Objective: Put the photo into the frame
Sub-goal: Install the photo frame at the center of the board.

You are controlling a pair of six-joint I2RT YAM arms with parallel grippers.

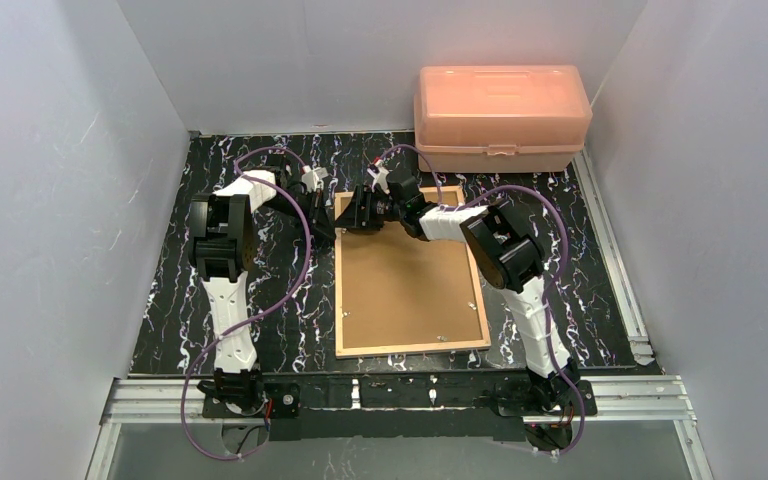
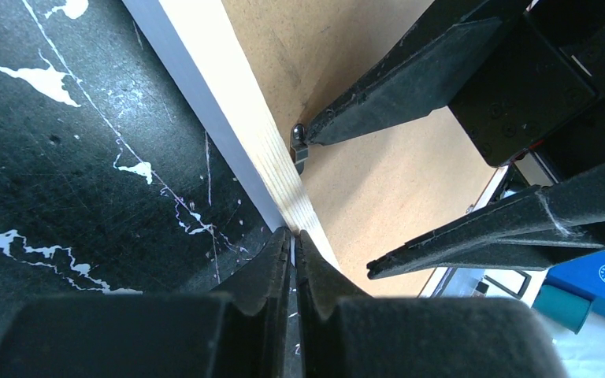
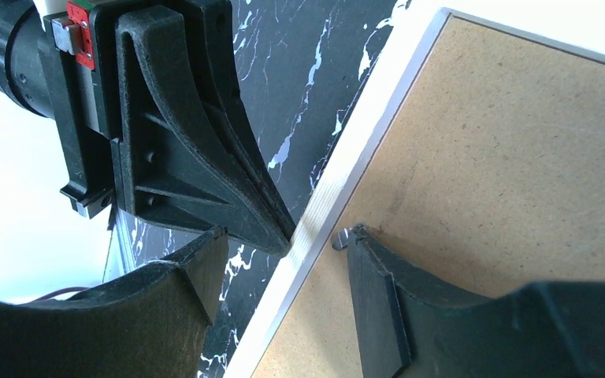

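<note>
The frame [image 1: 412, 348] lies back-up on the black marbled table, its light wood border around the brown backing board [image 1: 410, 285]. The photo is hidden. My left gripper [image 1: 326, 228] is shut, its tips [image 2: 293, 234] touching the outer side of the frame's left rail [image 2: 236, 102] near the far left corner. My right gripper [image 1: 352, 213] is open and straddles that same rail [image 3: 362, 150]. One of its fingertips [image 3: 358, 244] rests on the backing board [image 3: 504, 157] against a small metal clip [image 3: 341, 238], also seen in the left wrist view [image 2: 299, 150]. The other fingertip [image 3: 205, 252] hangs over the table.
A translucent pink lidded box [image 1: 500, 118] stands at the back right, just beyond the frame's far edge. White walls close in the left, back and right sides. Metal rails run along the near edge [image 1: 410, 395] and the right side [image 1: 615, 260].
</note>
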